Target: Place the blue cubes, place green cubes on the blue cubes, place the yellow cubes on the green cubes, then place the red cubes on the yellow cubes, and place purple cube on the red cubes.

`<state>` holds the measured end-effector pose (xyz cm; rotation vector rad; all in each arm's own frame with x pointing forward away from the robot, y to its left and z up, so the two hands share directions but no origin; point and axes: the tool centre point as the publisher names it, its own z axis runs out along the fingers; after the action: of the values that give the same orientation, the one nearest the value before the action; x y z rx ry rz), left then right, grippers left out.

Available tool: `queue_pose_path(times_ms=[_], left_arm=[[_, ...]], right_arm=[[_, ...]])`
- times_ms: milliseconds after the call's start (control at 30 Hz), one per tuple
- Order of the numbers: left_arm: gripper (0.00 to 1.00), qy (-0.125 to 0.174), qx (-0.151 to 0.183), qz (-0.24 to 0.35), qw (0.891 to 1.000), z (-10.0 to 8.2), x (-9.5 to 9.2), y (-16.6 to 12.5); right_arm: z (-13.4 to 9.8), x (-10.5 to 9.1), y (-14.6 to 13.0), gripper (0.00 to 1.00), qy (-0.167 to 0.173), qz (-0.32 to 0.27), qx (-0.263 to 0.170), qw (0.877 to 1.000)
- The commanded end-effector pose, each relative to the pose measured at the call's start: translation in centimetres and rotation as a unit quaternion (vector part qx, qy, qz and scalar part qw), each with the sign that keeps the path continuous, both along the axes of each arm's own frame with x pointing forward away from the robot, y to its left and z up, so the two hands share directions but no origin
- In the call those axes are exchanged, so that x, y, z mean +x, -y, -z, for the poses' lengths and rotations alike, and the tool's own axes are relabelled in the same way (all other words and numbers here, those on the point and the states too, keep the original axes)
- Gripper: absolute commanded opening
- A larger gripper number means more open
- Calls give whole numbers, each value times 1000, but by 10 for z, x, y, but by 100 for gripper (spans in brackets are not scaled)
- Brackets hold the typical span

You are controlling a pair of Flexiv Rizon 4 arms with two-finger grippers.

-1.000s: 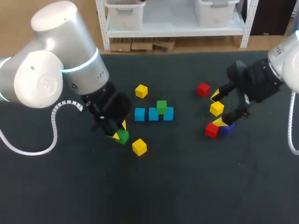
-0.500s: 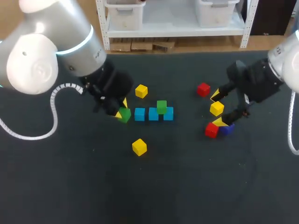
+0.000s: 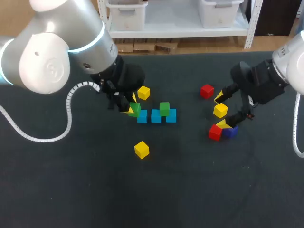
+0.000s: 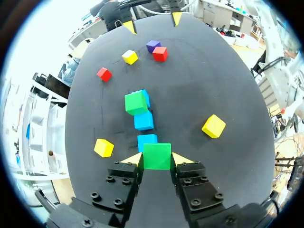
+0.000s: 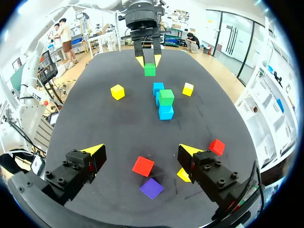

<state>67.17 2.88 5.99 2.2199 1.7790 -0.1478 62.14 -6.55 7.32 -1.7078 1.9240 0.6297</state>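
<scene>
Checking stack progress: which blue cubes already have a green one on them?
The middle blue cube and the one at the row's end toward the right arm: a green cube sits across both; the other carries none.

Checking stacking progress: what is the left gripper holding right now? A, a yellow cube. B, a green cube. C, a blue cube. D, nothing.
B: the small green cube is clamped between the two yellow fingertips of the left gripper, close to the end of the row of blue cubes.
</scene>
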Motion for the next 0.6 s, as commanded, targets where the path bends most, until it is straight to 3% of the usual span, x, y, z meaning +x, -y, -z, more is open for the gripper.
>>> queue_pose_path(times_ms=[33, 600], left_arm=[[0, 0, 5, -4, 1000, 1, 6, 8], [0, -16, -20, 0, 1000, 14, 18, 37]], right_arm=[[1, 1, 0, 100, 0, -1, 2, 1000], [1, 1, 0, 100, 0, -1, 2, 1000]])
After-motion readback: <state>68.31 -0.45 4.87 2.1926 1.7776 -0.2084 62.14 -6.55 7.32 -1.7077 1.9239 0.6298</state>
